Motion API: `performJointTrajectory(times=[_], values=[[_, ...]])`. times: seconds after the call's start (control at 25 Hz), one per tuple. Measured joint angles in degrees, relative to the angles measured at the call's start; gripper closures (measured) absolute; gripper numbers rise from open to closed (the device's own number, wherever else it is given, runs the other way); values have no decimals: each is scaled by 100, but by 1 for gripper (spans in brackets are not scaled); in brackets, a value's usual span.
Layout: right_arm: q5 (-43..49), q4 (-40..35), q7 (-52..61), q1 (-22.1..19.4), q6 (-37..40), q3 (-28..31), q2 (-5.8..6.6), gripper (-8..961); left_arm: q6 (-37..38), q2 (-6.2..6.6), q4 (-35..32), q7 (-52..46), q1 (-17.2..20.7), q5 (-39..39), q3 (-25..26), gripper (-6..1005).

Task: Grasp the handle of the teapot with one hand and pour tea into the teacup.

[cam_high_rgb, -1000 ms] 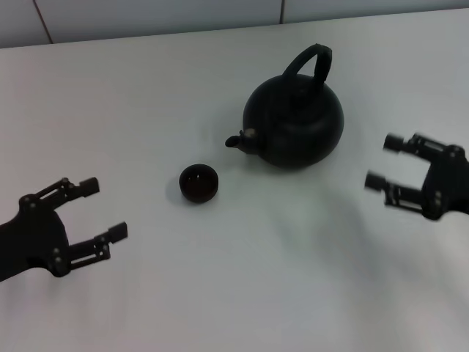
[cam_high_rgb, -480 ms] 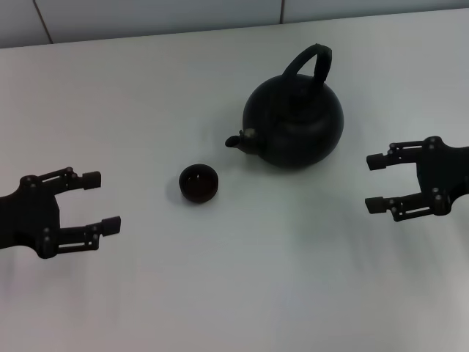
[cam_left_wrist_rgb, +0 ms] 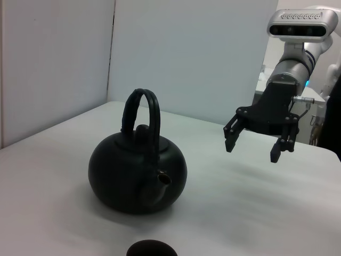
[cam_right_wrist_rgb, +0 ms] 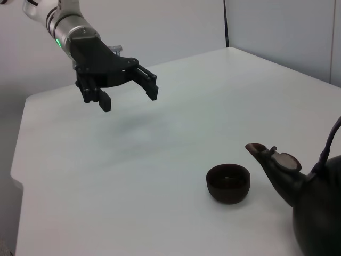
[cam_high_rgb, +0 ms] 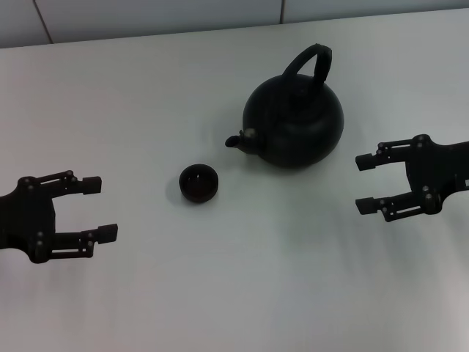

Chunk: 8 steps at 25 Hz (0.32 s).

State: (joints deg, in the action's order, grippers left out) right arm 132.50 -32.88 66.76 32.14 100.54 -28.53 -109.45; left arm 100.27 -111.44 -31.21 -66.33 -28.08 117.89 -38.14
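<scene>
Hovering released beside the upright teapot (cam_high_rgb: 293, 121), the right tool (cam_high_rgb: 370, 183) risks nudging its round body and missing the arched handle (cam_high_rgb: 308, 62); left tool (cam_high_rgb: 99, 209) also released.

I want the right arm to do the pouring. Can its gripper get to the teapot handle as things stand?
Probably yes. The right gripper is open beside the teapot, nothing between them, and the handle arches clear above the lid.
</scene>
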Motion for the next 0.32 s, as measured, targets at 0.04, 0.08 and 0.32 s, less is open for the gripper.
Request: performJointTrajectory(times=[0.04, 0.08, 0.32], values=[[1, 2, 0, -2, -1, -1, 0, 183, 0, 3, -8, 0, 0, 0, -1, 152], [2, 3, 1, -3, -2, -2, 0, 183, 1, 11, -37, 0, 0, 0, -1, 152], [4, 0, 7, -2, -16, -4, -22, 183, 1, 7, -58, 0, -3, 0, -1, 152]])
